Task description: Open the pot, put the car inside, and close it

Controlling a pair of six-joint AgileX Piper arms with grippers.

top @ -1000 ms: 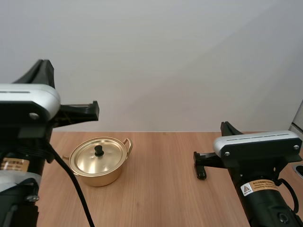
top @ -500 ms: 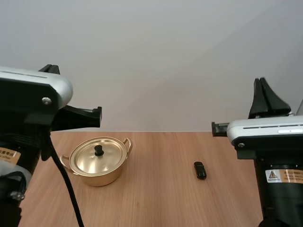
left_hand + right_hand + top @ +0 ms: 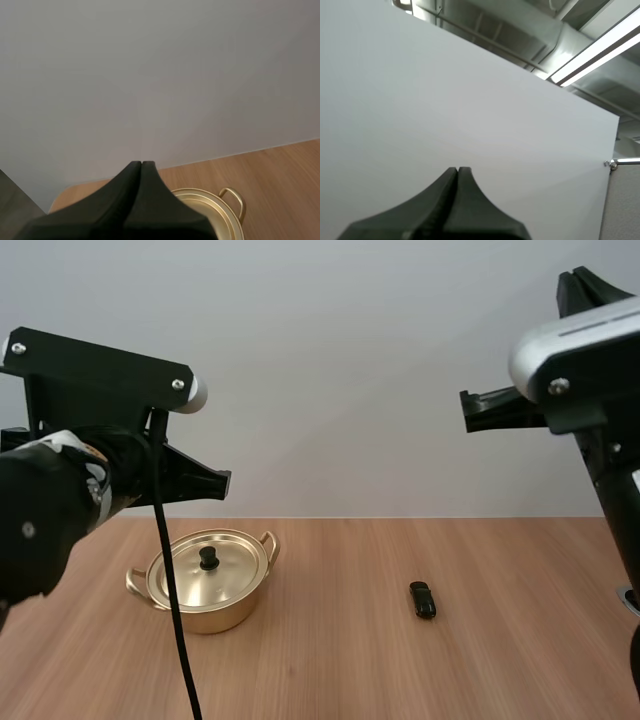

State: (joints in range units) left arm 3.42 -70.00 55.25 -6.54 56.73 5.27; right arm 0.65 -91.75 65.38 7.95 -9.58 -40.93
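From the high view, I judge the task not yet started. The pot [image 3: 208,582] sits on the left of the table [image 3: 330,670] with its lid [image 3: 207,570] still on and the black knob [image 3: 209,558] free of any grip. The car [image 3: 423,600], a small dark shape, lies on the bare wood to the right of the pot, well apart from it and with nothing touching it. My left gripper [image 3: 222,483] hangs high above the table on the left, short of the pot, on its near side. My right gripper [image 3: 468,410] is higher up on the right, far above the car. From the left wrist view, my left gripper [image 3: 141,164] has its jaws pressed together into one dark wedge and holds nothing. Just beyond its tip I can see the gold rim and one loop handle of the pot [image 3: 220,220] on the wood. From the right wrist view, my right gripper [image 3: 457,171] is likewise closed and empty, and it points up at the plain wall rather than down at the table. So every step is left: lift the lid off, pick up the car and set it in the pot, then put the lid back. I'd say either arm must first come down and open its jaws before anything can be grasped.
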